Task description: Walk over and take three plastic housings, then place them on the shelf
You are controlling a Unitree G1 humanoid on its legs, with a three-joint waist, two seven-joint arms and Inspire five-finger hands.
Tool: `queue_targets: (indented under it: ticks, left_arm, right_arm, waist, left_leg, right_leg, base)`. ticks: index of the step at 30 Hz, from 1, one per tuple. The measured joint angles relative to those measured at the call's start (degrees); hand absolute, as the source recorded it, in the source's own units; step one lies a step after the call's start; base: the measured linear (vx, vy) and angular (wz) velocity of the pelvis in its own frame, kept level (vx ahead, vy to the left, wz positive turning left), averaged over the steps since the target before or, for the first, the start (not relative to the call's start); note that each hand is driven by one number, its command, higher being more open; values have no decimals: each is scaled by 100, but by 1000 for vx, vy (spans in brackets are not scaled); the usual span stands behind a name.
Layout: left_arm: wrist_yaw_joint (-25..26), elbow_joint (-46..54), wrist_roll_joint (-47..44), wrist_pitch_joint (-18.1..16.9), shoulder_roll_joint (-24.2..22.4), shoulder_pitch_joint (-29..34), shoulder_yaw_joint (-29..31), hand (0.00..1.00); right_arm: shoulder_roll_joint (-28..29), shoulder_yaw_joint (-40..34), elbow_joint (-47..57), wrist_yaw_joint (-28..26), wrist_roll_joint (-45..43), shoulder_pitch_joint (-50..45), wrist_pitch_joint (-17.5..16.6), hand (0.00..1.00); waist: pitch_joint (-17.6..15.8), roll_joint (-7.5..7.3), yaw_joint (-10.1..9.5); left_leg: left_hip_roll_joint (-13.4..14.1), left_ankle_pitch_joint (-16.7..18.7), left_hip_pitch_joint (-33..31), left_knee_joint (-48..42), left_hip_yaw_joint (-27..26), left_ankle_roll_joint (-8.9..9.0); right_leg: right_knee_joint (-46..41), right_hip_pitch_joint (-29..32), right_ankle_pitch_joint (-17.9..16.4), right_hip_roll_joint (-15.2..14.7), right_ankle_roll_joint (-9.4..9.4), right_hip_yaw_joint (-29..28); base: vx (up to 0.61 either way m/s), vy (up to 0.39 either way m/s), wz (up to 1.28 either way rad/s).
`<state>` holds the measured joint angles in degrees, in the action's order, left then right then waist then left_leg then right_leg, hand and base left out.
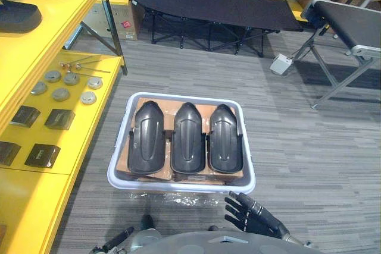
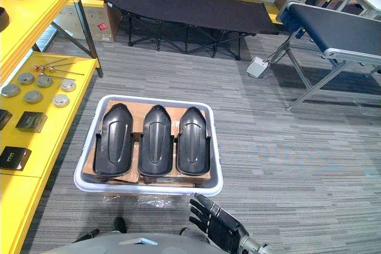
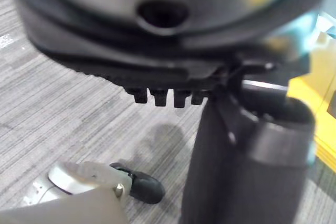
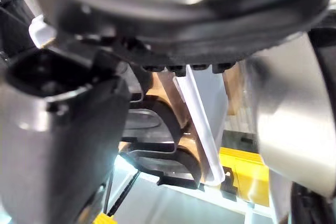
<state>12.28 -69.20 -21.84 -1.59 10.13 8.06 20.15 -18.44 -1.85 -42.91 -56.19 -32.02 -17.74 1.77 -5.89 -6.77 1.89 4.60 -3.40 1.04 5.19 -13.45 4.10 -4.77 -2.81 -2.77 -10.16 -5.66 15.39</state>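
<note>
Bright, even light from above, soft shadows, a faint sheen on the plastic housings (image 1: 189, 138)

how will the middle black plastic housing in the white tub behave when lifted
Probably stiff and light for its size: the middle black plastic housing looks like a moulded shell. Its glossy back may be slippery. It lies close between its neighbours in the white tub, so it might nudge them.

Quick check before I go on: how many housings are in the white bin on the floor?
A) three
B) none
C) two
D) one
A: three black housings lie side by side in the white bin, and the right hand is open and empty by its near rim.
</note>
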Motion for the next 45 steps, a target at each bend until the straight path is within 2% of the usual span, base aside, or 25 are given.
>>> queue_targets:
  ticks: [3, 5, 8, 11, 15, 17, 18, 19, 20, 23, 24, 27, 29, 31, 34, 35, 37, 38, 39, 40, 41, 43, 45]
  left_arm:
    - [-43, 3, -5, -70, -27, 67, 3, 100]
    - [-92, 15, 0, -101, -50, 154, 12, 100]
    - [-148, 26, 237, -270, -120, 308, 63, 100]
    - [-202, 175, 460, -477, -197, 383, -6, 100]
    - [-143, 421, 443, -549, -225, 366, -134, 100]
    - [-108, 772, 343, -576, -151, 321, -130, 100]
    - [-106, 807, 327, -576, -134, 321, -130, 100]
    - [-88, 863, 319, -581, -70, 320, -127, 100]
    - [-42, 865, 319, -580, -46, 320, -120, 100]
    - [38, 839, 172, -550, -64, 347, -3, 100]
    - [69, 816, 138, -516, -76, 353, 118, 100]
    - [156, 800, -113, -416, -136, 354, 434, 100]
    - [155, 802, -240, -418, -311, 355, 523, 100]
    - [154, 805, -177, -427, -585, 365, 526, 100]
    - [117, 803, -7, -388, -935, 492, 499, 100]
    - [9, 795, -35, -351, -1013, 552, 540, 100]
    - [2, 783, 5, -339, -1012, 636, 489, 100]
    - [-1, 784, 151, -340, -1011, 706, 307, 100]
    - [-4, 788, 260, -340, -1013, 713, 226, 100]
    - [-15, 801, 360, -343, -1008, 699, 153, 100]
    - [-55, 855, 665, -381, -759, 548, -147, 100]
    - [-68, 906, 849, -448, -544, 430, -439, 100]
    - [-63, 920, 830, -518, -417, 183, -646, 100]
  right_arm:
    - [-16, -320, 413, -5, -472, -6, -99, 100]
    - [-30, -787, 818, -46, -901, -28, -126, 100]
    - [-199, -1545, 1284, 17, -1632, 162, -361, 100]
    - [-238, -2138, 1582, 181, -1664, 358, -469, 100]
    - [-117, -2150, 2108, 441, -1583, 611, -469, 100]
    - [125, -2061, 2502, 934, -1567, 724, -485, 100]
    - [147, -2032, 2510, 1013, -1567, 758, -496, 100]
    - [206, -1885, 2516, 1344, -1566, 888, -528, 100]
    - [275, -1774, 2517, 1707, -1564, 988, -615, 100]
    - [323, -1697, 2519, 2411, -1557, 1130, -751, 100]
    - [323, -1671, 2519, 2582, -1558, 1195, -753, 100]
    - [331, -1551, 2517, 3068, -1542, 1424, -751, 100]
    - [359, -1549, 2519, 3303, -1383, 1481, -752, 100]
    - [426, -1539, 2520, 3493, -1062, 1433, -733, 100]
    - [561, -1484, 2520, 3725, -855, 1391, -699, 100]
    - [537, -1493, 2521, 3879, -628, 1442, -700, 100]
    - [504, -1538, 2521, 3971, -612, 1475, -710, 100]
    - [450, -1668, 2521, 4096, -620, 1469, -721, 100]
    - [417, -1732, 2524, 4177, -619, 1472, -724, 100]
    - [401, -1793, 2523, 4272, -610, 1485, -725, 100]
    - [479, -1869, 2488, 4586, -373, 1511, -709, 100]
    - [480, -1861, 2465, 4821, -23, 1510, -709, 100]
    - [482, -1778, 2449, 5272, 355, 1553, -710, 100]
  waist:
    - [15, 8, 26]
    - [40, 77, 77]
    - [89, 211, 175]
    - [109, 244, 155]
    - [104, 258, 158]
    - [43, 168, 149]
    - [28, 152, 146]
    - [-6, 113, 121]
    - [-14, 119, 84]
    - [-56, 161, -108]
    - [-79, 149, -162]
    - [-295, 118, -185]
    - [-392, 218, -188]
    - [-495, 401, -252]
    - [-480, 537, -319]
    - [-508, 494, -334]
    - [-512, 513, -317]
    - [-459, 618, -240]
    - [-420, 684, -180]
    - [-372, 759, -158]
    - [-464, 544, -117]
    - [-559, 501, -35]
    - [-713, 536, -23]
  left_leg:
    - [11, -48, -67, 0, 30, -13]
    - [5, -83, -91, 0, 26, -2]
    - [19, -142, -78, 0, -2, 4]
    - [27, -189, -54, -1, -55, -6]
    - [-18, -178, -154, -7, -219, -38]
    - [-83, -152, -268, -8, -107, -83]
    - [-79, -152, -271, -7, -92, -83]
    - [-67, -152, -287, -7, -60, -83]
    - [-53, -153, -307, -7, -25, -81]
    - [0, -152, -391, -31, -10, -83]
    - [-4, -192, -419, -39, -20, -135]
    - [12, -96, -601, -443, 54, -174]
    - [77, 82, -788, -865, 192, -146]
    - [212, 340, -981, -1420, 303, -60]
    - [347, 388, -1050, -1618, 332, 26]
    - [399, 580, -1206, -2036, 637, 46]
    - [386, 1065, -1384, -3022, 894, 29]
    - [395, 1412, -1358, -3355, 998, 85]
    - [381, 1498, -1342, -3145, 1012, 156]
    - [348, 1579, -1328, -2879, 996, 127]
    - [-18, 1231, -1286, -2291, 892, 1]
    - [-190, 1126, -1392, -2224, 968, -78]
    - [-253, 1122, -1587, -2366, 1084, -87]
  right_leg:
    - [34, 40, -3, 16, -3, -1]
    - [103, 37, -8, 19, -5, -10]
    - [112, 87, -83, 35, 19, -71]
    - [105, 125, -95, 15, 17, -154]
    - [59, 283, -42, -15, -129, -309]
    - [-129, 430, -28, -103, -147, -239]
    - [-137, 430, -24, -107, -153, -237]
    - [-149, 434, 20, -111, -213, -232]
    - [-135, 434, 98, -93, -290, -235]
    - [57, 428, 320, -16, -298, -240]
    - [148, 422, 343, -9, -286, -246]
    - [418, 244, 377, 0, -236, -213]
    - [535, 108, 366, 41, -216, -117]
    - [581, -26, 280, 126, -80, -15]
    - [361, 150, 179, 192, 59, -88]
    - [195, 354, 159, 176, 92, -189]
    - [50, 512, 156, 119, 96, -329]
    - [-43, 666, 151, 82, 71, -406]
    - [-98, 770, 158, 77, 43, -406]
    - [-172, 878, 161, 45, -5, -405]
    - [-391, 1196, 251, -283, -154, -395]
    - [-431, 1281, 306, -447, -230, -338]
    - [-392, 1298, 401, -480, -194, -286]
  base:
    - [-83, -13, 1]
    - [-105, -16, -3]
    - [-80, -8, -7]
    - [-57, 13, -11]
    - [-5, 37, -20]
    - [33, 44, 17]
    - [28, 27, 21]
    - [35, 26, 15]
    - [36, 32, 15]
    - [59, 48, 3]
    - [59, 22, 3]
    - [22, -13, 12]
    - [-26, -37, 27]
    - [-75, -54, 15]
    - [-119, -44, -24]
    - [-110, -17, -42]
    - [-120, 48, -43]
    - [-113, 121, -24]
    - [-85, 137, -8]
    - [-83, 174, 15]
    - [-95, 158, 17]
    - [-117, 137, 33]
    - [-134, 97, 36]
